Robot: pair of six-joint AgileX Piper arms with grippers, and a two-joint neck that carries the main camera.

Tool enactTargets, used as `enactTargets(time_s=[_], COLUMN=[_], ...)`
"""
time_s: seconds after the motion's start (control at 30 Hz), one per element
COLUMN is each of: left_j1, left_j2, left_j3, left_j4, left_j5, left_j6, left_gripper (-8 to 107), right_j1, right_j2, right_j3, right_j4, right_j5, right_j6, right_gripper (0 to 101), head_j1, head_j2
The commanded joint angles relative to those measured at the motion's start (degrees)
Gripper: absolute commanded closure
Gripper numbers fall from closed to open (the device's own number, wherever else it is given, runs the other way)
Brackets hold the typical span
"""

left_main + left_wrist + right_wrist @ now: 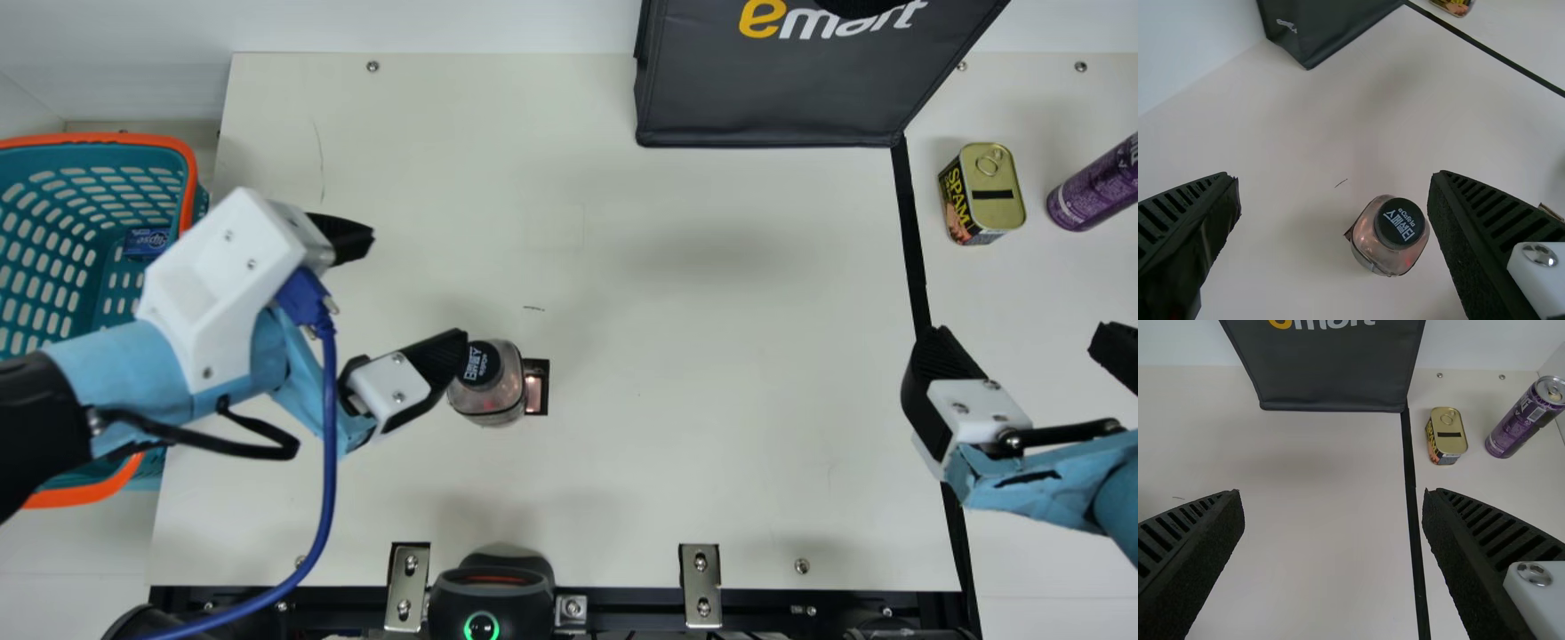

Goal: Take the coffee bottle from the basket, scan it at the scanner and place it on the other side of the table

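Black-capped, translucent coffee bottle (507, 391) risked toppling if the spread, black-ribbed left end effector (409, 292) closed off-centre; the right end effector (1018, 340) was also spread.

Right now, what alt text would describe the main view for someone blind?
A coffee bottle stands on a cream table beside the robot's open left hand. The open right hand is at right, a teal basket at left, a dark bag at top.
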Motion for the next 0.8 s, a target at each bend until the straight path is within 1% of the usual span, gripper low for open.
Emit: enactTargets(time_s=[0.0, 0.17, 0.37, 0.57, 0.77], left_j1=[-1.0, -5.5, -14.1, -24.9, -36.5], left_j2=[-0.7, -1.6, -0.2, 3.6, 8.7], left_j3=[-0.7, -2.8, -5.2, -8.2, -11.7], left_j4=[7.1, 16.9, 29.6, 42.0, 52.8], left_j5=[0.6, 2.5, 4.8, 8.6, 14.1], left_j6=[-13.1, -27.3, -46.0, -65.8, -84.8], left_gripper=[9, 9, 9, 9, 9], right_j1=[0.0, 0.0, 0.0, 0.0, 0.0], right_j2=[0.0, 0.0, 0.0, 0.0, 0.0], right_j3=[0.0, 0.0, 0.0, 0.0, 0.0], right_j4=[0.0, 0.0, 0.0, 0.0, 0.0], right_j5=[0.0, 0.0, 0.0, 0.0, 0.0], right_j6=[0.0, 0.0, 0.0, 0.0, 0.0], right_gripper=[6, 6, 6, 6, 6], head_j1=[-1.7, -1.7, -1.7, -1.7, -1.7], head_j2=[0.1, 0.1, 0.1, 0.1, 0.1])
